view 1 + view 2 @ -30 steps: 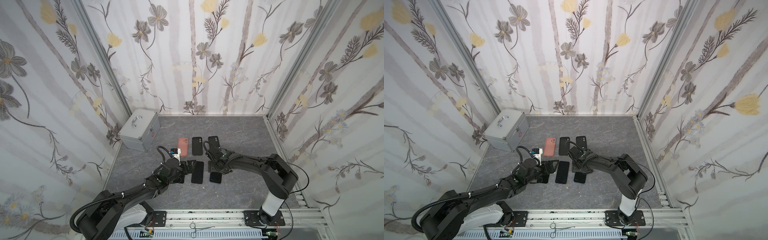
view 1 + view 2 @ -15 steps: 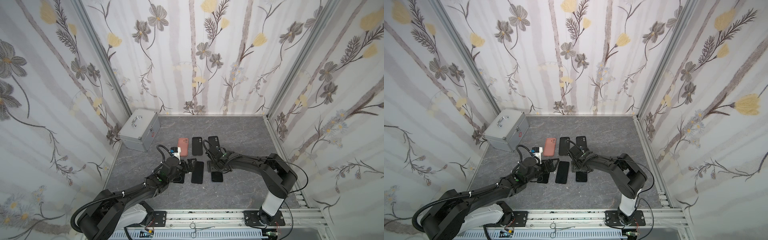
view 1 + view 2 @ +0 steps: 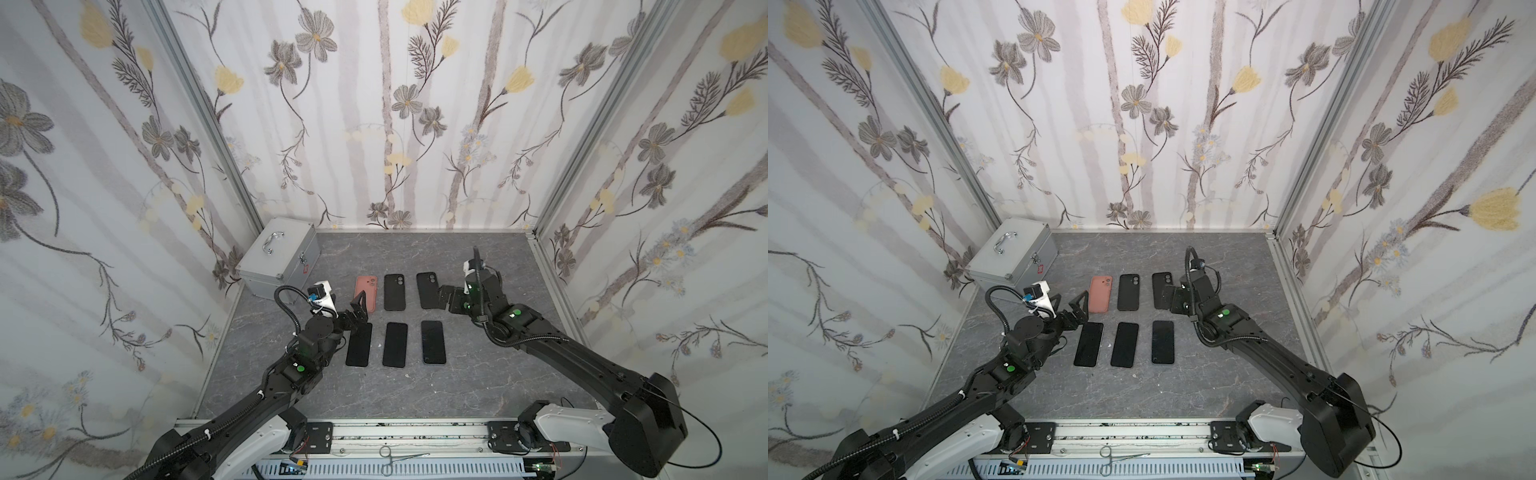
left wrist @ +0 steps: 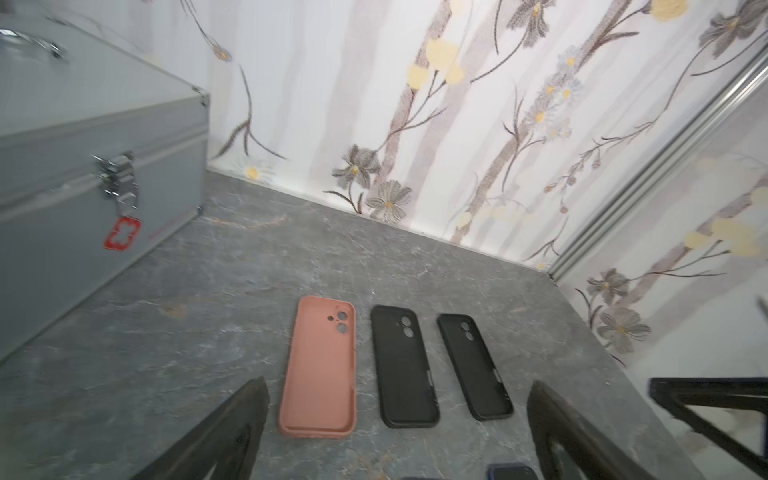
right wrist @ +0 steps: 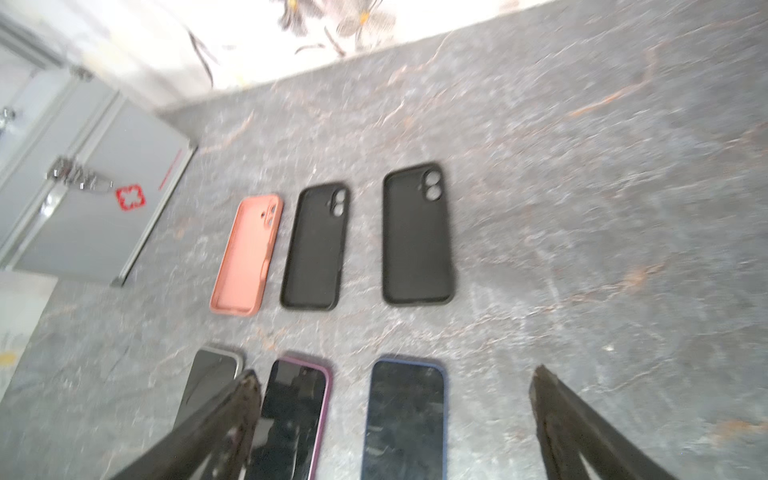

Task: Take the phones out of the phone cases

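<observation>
In both top views three empty phone cases lie in a back row: a pink case (image 3: 366, 293) (image 3: 1100, 294), a black case (image 3: 394, 291) and another black case (image 3: 428, 289). In front of them lie three phones, screens up: a white-edged one (image 3: 359, 344), a purple-edged one (image 3: 395, 344) and a blue-edged phone (image 3: 433, 341) (image 5: 405, 419). My left gripper (image 3: 359, 307) (image 4: 397, 384) hovers open and empty by the pink case's near end. Open and empty too, my right gripper (image 3: 442, 297) (image 5: 395, 372) hangs beside the right black case (image 5: 417, 235).
A silver metal box (image 3: 280, 257) with a handle stands at the back left against the wall. Flowered walls close in the grey marbled table (image 3: 478, 374) on three sides. A pair of forceps (image 3: 401, 457) lies on the front rail.
My right gripper opened wider and drew up and back from the blue-edged phone, which now lies fully in view. The left gripper moved back a little toward the pink case.
</observation>
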You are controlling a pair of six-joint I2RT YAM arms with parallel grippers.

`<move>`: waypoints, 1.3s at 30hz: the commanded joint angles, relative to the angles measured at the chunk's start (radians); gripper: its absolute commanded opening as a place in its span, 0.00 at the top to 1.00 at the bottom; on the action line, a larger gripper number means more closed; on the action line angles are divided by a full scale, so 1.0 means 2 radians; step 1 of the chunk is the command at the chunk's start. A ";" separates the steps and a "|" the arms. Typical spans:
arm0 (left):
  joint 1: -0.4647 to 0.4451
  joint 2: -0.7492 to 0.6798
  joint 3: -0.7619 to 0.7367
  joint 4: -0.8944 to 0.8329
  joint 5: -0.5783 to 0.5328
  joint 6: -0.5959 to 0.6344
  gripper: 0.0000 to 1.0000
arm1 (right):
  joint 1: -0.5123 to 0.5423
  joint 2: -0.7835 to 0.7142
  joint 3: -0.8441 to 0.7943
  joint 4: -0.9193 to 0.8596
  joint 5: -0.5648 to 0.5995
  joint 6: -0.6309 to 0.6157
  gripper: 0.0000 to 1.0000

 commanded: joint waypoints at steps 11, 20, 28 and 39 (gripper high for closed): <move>0.138 0.077 -0.040 0.126 -0.062 0.164 0.00 | -0.159 -0.115 -0.216 0.337 0.097 -0.187 0.00; 0.170 0.228 -0.081 0.324 -0.024 0.205 0.00 | -0.254 -0.034 -0.266 0.490 0.037 -0.221 0.00; 0.272 0.333 -0.104 0.495 0.151 0.185 0.00 | -0.302 0.034 -0.283 0.634 -0.094 -0.236 0.00; 0.298 0.358 -0.069 0.454 0.132 0.145 0.00 | -0.301 0.084 -0.309 0.724 -0.144 -0.260 0.00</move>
